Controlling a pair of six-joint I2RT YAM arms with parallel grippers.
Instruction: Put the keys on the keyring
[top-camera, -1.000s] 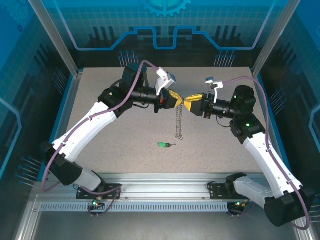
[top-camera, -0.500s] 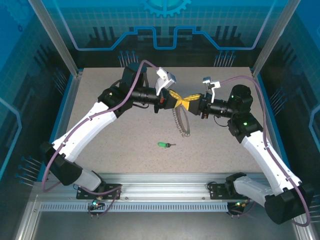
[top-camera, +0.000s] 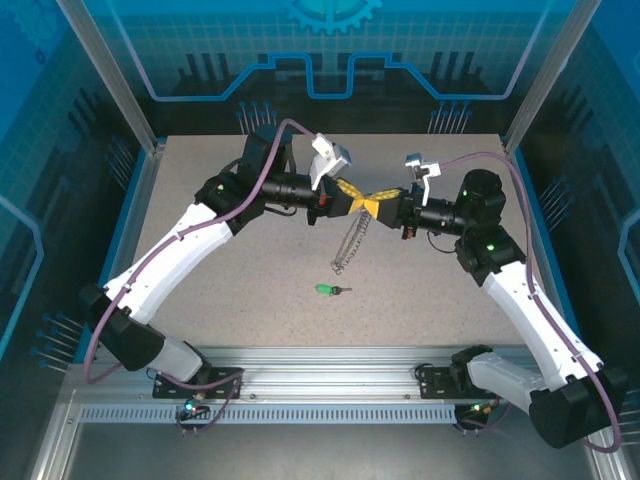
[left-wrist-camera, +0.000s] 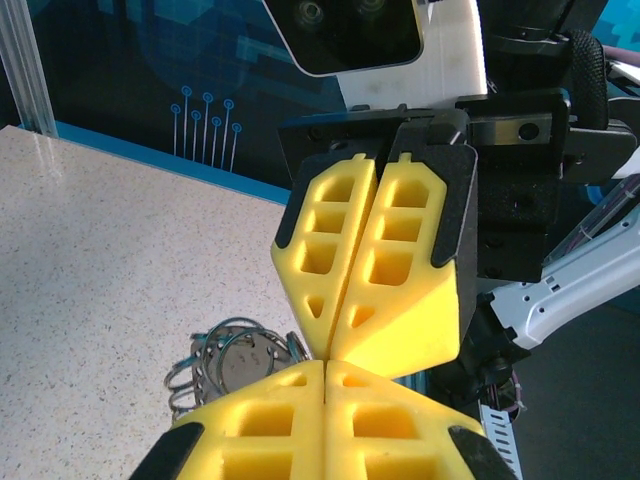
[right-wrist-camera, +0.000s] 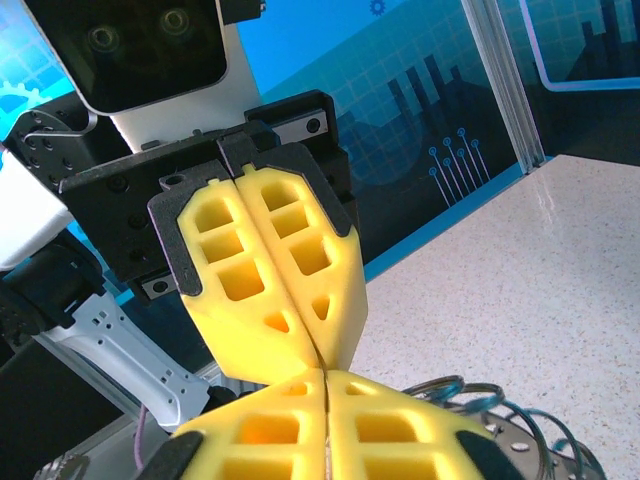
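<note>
Grippers tip to tip above the middle of the table, a little toward its far edge. Left gripper on an arm rising from the near-left corner, elbow out toward the left edge, wrist turned inward. Yellow fingers pressed flat together, pinching the keyring, its silvery chain dangling toward the table. Right gripper on the mirrored arm from the near-right corner, jaws likewise closed tight, nose against the left one. Impossible to tell whether also gripping the keyring. Silvery loops just under the meeting fingers in both wrist views. Green-headed key flat on the table, toward the near edge, near the chain's end but apart from it. Bare table along the left, right and far edges.
</note>
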